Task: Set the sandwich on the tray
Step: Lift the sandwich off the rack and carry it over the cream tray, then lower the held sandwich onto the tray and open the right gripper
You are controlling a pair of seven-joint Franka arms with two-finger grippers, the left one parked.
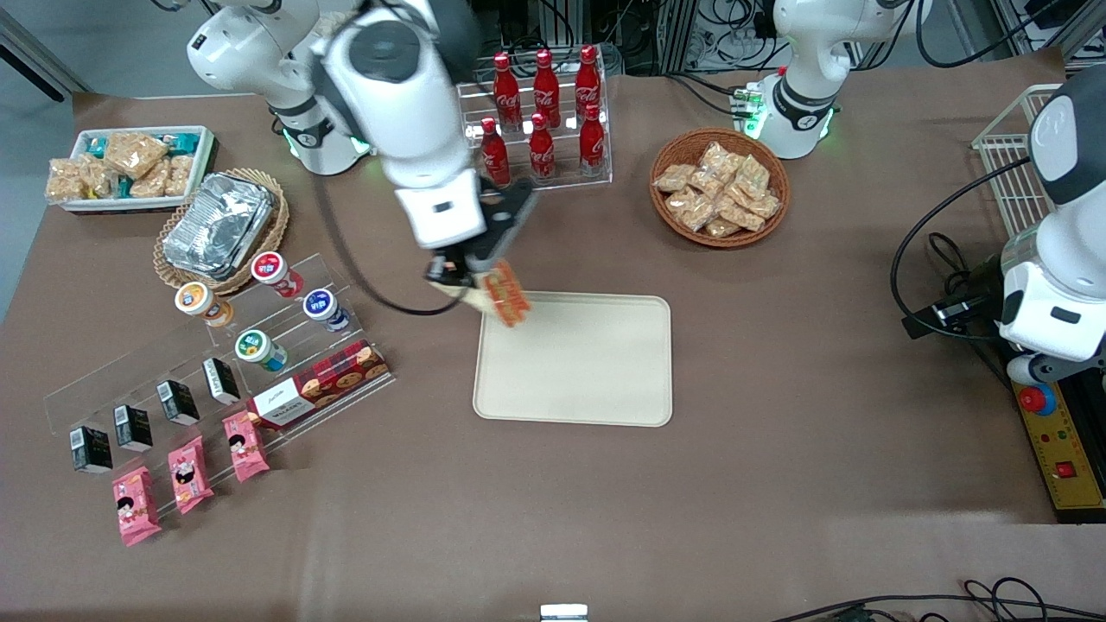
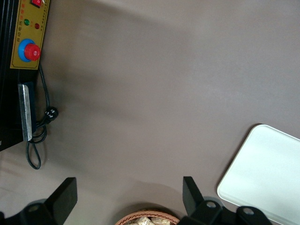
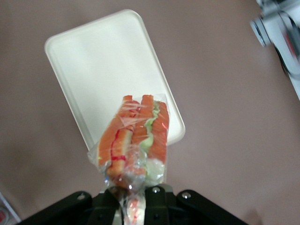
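Hanging above the counter (image 1: 778,363), the gripper (image 1: 467,278) is clenching its jaws on the wrapped sandwich (image 1: 504,294), pinching the plastic at the narrow end so the wedge is dangling in the air, its orange, white and green layers showing through the wrap (image 3: 136,140). The sandwich is hovering over one corner of the tray (image 1: 596,380), the corner farther from the front camera and toward the working arm's end, not touching the cream surface. The tray is lying flat on the brown counter with nothing on it. A rack of red bottles (image 1: 543,112) is standing farther from the front camera than the tray, and a basket of snack packets (image 1: 720,186) is sitting toward the parked arm's end.
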